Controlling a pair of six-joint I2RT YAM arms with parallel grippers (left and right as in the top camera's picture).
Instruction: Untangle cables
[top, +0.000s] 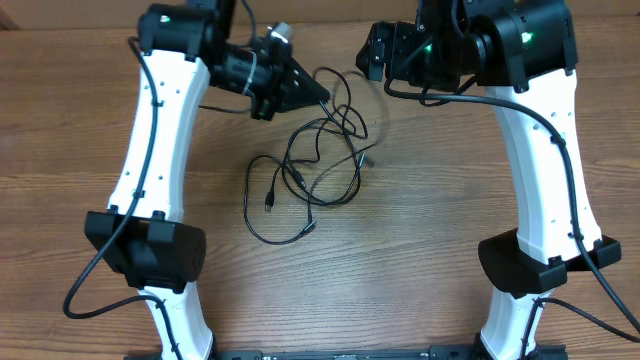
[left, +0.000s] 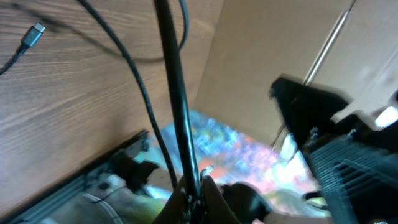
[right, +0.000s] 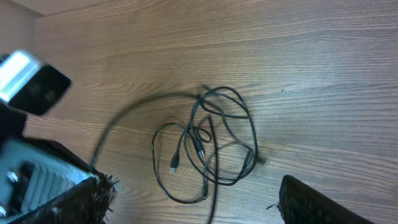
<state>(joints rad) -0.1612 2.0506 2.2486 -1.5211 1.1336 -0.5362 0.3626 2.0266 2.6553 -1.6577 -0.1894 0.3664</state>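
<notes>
The thin black flexible cables lie in one heap of overlapping loops on the brown wood-grain table. The heap sits just ahead of and below the left gripper, and well below the right gripper, which hangs off to one side of it.

By my reading the untangling has barely begun. No cord lies apart from the others, several loops cross near the middle of the heap, and only a couple of strands are raised off the wood. Nearly everything looks left to do: drawing those strands clear, then parting the rest.

The left gripper is pinched narrowly on a strand that runs from its tips out to the heap. The right gripper's jaws stand wide and hold nothing.

The overhead view shows both arms and the whole heap, as well as the pinch itself. The left wrist view shows the pinch close up. Two strands converge at the closed tips, and I cannot tell whether both are gripped. A small grey plug end lies on the wood beyond. That view misses the heap. The right wrist view looks straight down on the heap between its spread fingers, with one blurred strand arching away toward the other arm.
</notes>
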